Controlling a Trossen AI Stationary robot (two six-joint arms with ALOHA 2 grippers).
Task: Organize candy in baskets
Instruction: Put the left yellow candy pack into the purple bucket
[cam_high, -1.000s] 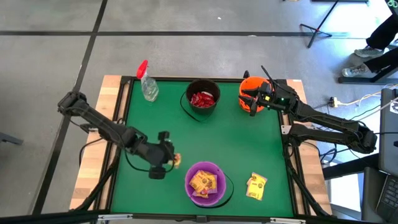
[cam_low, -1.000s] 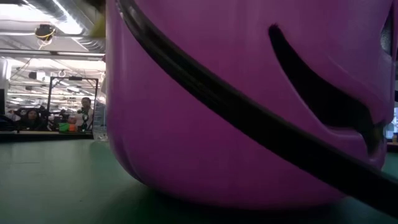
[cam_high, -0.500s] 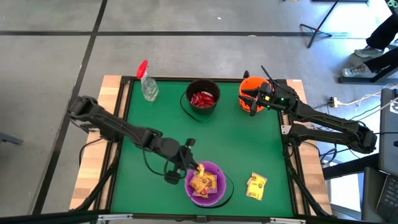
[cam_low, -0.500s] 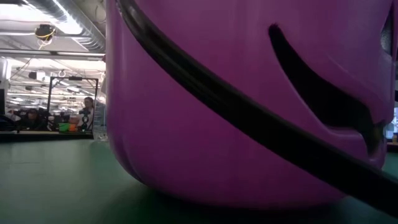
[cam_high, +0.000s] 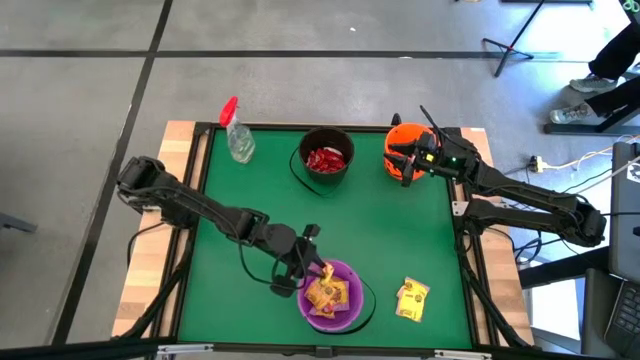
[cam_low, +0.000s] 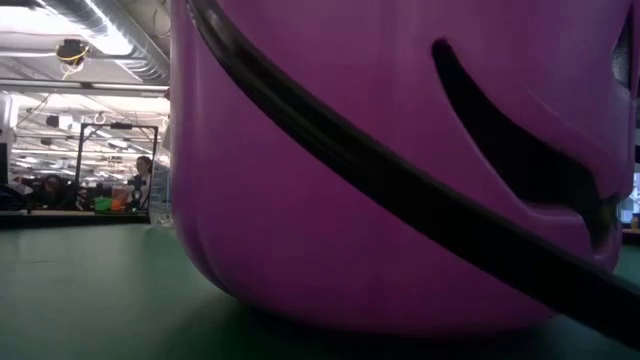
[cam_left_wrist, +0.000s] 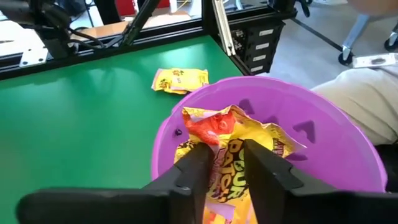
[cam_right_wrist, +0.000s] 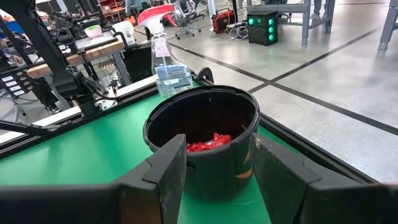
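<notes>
My left gripper (cam_high: 317, 270) (cam_left_wrist: 225, 152) is over the left rim of the purple bucket (cam_high: 331, 297) (cam_left_wrist: 323, 124) (cam_low: 400, 150), opening on a yellow candy packet (cam_left_wrist: 227, 158). More yellow packets (cam_high: 330, 295) lie inside that bucket. Another yellow packet (cam_high: 411, 298) (cam_left_wrist: 180, 79) lies flat on the mat to its right. The black bucket (cam_high: 325, 160) (cam_right_wrist: 202, 127) holds red candy (cam_right_wrist: 208, 144). My right gripper (cam_high: 405, 165) (cam_right_wrist: 217, 168) waits, open, over the orange bucket (cam_high: 403, 142) at the far right. My left gripper has a crumpled yellow packet loose between its two fingers (cam_left_wrist: 196, 163). The packet's red-printed end (cam_left_wrist: 210, 124) sticks out past the fingertips. The packet is lifted over the inside of the purple bucket. I cannot tell whether it touches the packets below.
A clear spray bottle with a red trigger (cam_high: 237, 135) (cam_right_wrist: 169, 70) stands at the far left of the green mat (cam_high: 390, 230). Black frame rails edge the table. The purple bucket's dark handle (cam_low: 400, 200) hangs down its side, right before the low camera.
My left gripper has carried the yellow packet from the mat left of the purple bucket toward the table's right, and now stands over the bucket's left rim. It has moved little in the last half second.
</notes>
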